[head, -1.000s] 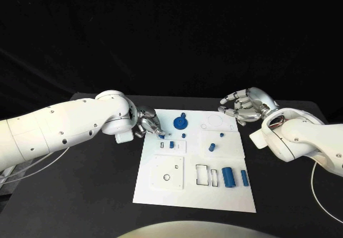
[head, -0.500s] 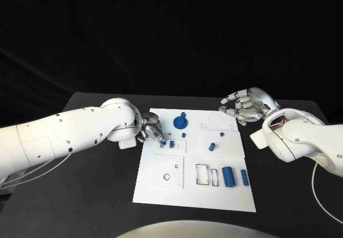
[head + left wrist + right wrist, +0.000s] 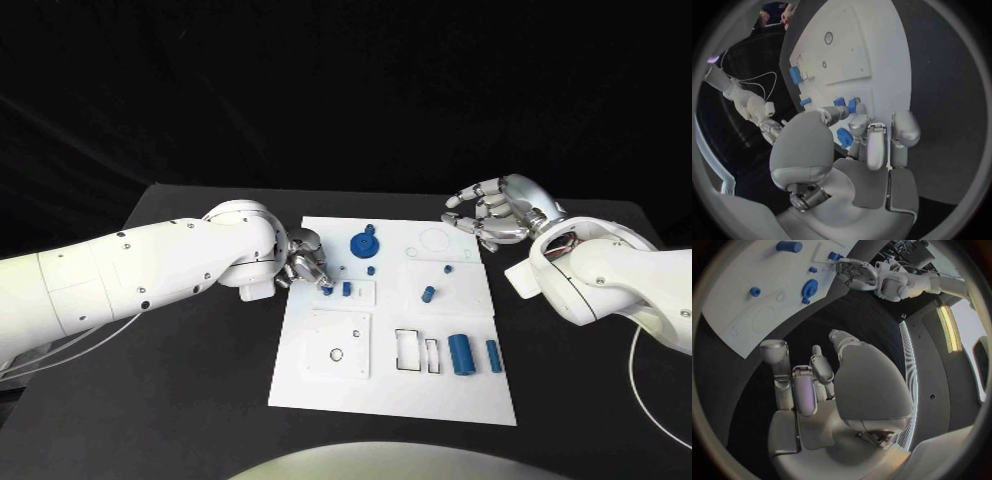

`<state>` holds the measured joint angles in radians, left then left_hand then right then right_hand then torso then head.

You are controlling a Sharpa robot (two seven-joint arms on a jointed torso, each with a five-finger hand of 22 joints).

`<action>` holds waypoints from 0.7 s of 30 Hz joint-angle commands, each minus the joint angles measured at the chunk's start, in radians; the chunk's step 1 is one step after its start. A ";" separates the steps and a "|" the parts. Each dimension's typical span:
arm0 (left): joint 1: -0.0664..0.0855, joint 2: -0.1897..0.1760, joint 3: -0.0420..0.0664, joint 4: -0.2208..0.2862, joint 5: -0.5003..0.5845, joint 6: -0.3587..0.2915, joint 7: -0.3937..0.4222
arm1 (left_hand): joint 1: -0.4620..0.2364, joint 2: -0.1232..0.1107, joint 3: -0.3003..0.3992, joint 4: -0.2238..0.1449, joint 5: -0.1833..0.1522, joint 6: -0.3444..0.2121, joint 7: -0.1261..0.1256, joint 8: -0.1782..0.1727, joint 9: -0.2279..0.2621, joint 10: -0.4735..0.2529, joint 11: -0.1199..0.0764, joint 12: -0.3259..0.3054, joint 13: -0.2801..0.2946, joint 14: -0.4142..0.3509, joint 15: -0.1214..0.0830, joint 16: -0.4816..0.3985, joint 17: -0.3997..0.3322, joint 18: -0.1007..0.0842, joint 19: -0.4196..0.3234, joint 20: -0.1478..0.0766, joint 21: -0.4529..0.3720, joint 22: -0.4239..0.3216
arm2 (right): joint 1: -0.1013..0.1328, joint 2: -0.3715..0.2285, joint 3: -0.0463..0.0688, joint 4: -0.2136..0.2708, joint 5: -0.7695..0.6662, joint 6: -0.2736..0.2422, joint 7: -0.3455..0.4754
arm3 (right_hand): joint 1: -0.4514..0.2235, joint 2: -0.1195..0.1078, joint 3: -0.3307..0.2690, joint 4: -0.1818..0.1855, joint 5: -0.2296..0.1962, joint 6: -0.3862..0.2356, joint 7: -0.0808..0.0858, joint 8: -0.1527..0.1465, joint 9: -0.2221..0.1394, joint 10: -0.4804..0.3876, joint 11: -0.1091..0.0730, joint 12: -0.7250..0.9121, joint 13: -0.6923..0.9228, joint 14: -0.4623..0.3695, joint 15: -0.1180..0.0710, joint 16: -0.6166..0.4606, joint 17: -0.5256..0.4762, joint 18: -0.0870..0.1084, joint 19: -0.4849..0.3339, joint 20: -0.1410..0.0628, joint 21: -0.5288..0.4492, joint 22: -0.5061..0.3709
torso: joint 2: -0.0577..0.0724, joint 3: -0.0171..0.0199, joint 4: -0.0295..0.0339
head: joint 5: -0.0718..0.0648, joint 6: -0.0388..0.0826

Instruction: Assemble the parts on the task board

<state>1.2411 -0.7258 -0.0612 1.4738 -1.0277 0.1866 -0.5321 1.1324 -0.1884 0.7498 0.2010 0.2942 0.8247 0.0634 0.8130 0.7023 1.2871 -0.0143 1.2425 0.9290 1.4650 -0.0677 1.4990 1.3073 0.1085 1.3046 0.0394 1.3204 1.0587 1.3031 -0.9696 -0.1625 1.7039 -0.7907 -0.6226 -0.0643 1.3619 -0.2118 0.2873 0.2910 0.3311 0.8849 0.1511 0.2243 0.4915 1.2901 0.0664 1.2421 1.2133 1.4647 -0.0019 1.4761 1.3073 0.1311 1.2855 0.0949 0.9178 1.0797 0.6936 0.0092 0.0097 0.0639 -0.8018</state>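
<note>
The white task board (image 3: 389, 400) lies mid-table. My left hand (image 3: 303, 262) reaches over its far left part, and its fingertips pinch a small blue part (image 3: 329, 290) at a slot, beside a second small blue part (image 3: 346, 289). In the left wrist view the fingertips (image 3: 859, 120) touch one of these two parts (image 3: 839, 101). A round blue part (image 3: 364, 243) lies just past the hand. My right hand (image 3: 495, 212) hovers off the board's far right corner with its fingers loosely bent and nothing in them.
A blue peg (image 3: 428, 295) stands mid-board, and two blue cylinders (image 3: 462, 356) lie near the right edge. A square plate with a hole (image 3: 336, 348) sits front left. Black table (image 3: 173, 400) surrounds the board.
My left hand has moved slightly over the board, carrying the small blue part from just beyond the slot to the slot. The right hand stays put.
</note>
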 commanded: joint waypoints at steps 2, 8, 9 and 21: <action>-0.001 0.001 0.000 0.006 -0.028 0.019 -0.018 | -0.009 -0.002 0.193 -0.188 0.006 0.008 -0.003 0.004 0.002 0.007 -0.002 0.006 0.000 0.068 -0.006 0.006 0.115 -0.004 0.007 -0.001 0.003 0.001 | -0.001 0.000 0.000 0.001 -0.006 0.002 0.011 | -0.008 -0.002 0.003 -0.004 0.002 -0.004 -0.002 0.006 0.001 0.001 -0.002 0.002 0.000 0.050 -0.007 -0.003 0.042 0.007 -0.004 0.000 -0.001 0.001 | -0.001 -0.0004 0.0004 | 0.001 0.000; -0.001 0.000 0.000 0.007 -0.035 0.010 -0.025 | -0.013 -0.003 0.195 -0.190 0.014 0.010 -0.004 0.007 0.003 0.008 -0.003 0.007 0.001 0.068 -0.006 0.006 0.116 -0.005 0.008 -0.001 0.004 0.003 | -0.001 0.000 0.000 0.001 -0.006 0.002 0.011 | -0.008 -0.002 0.003 -0.004 0.002 -0.004 -0.002 0.006 0.001 0.001 -0.002 0.002 0.000 0.050 -0.007 -0.003 0.042 0.007 -0.004 0.000 -0.001 0.001 | 0.000 -0.0007 0.0001 | 0.001 -0.001; -0.001 0.000 0.000 0.007 -0.036 0.008 -0.026 | -0.014 -0.003 0.195 -0.190 0.016 0.010 -0.004 0.007 0.004 0.009 -0.003 0.007 0.002 0.068 -0.006 0.006 0.116 -0.005 0.009 -0.001 0.005 0.005 | -0.001 0.000 0.000 0.001 -0.006 0.002 0.011 | -0.008 -0.002 0.003 -0.004 0.002 -0.004 -0.002 0.006 0.001 0.001 -0.002 0.002 0.000 0.050 -0.007 -0.003 0.042 0.007 -0.004 0.000 -0.001 0.001 | 0.000 -0.0007 0.0001 | 0.001 -0.001; -0.002 -0.002 0.000 0.009 -0.047 -0.004 -0.032 | -0.017 -0.003 0.197 -0.193 0.025 0.012 -0.005 0.010 0.005 0.012 -0.004 0.010 0.007 0.069 -0.007 0.007 0.116 -0.006 0.011 -0.002 0.007 0.008 | -0.001 -0.001 0.000 0.002 -0.006 0.002 0.011 | -0.008 -0.004 0.004 -0.004 0.002 -0.004 -0.002 0.009 0.002 0.000 -0.003 0.001 -0.002 0.050 -0.008 -0.005 0.041 0.007 -0.003 -0.001 -0.006 -0.002 | 0.000 -0.0007 0.0000 | 0.001 -0.002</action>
<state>1.2402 -0.7280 -0.0611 1.4803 -1.0620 0.1856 -0.5563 1.1140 -0.1991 0.7646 0.1861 0.3169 0.8320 0.0603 0.8186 0.7071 1.2906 -0.0179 1.2470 0.9354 1.4649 -0.0677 1.4986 1.3073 0.1086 1.3081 0.0358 1.3239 1.0655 1.3030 -0.9705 -0.1626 1.7045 -0.7904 -0.6226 -0.0626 1.3619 -0.2118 0.2873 0.2910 0.3311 0.8849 0.1511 0.2320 0.4930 1.2901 0.0664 1.2421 1.2119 1.4647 -0.0019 1.4761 1.3081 0.1311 1.2855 0.0949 0.9178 1.0797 0.6936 0.0086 0.0099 0.0655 -0.8032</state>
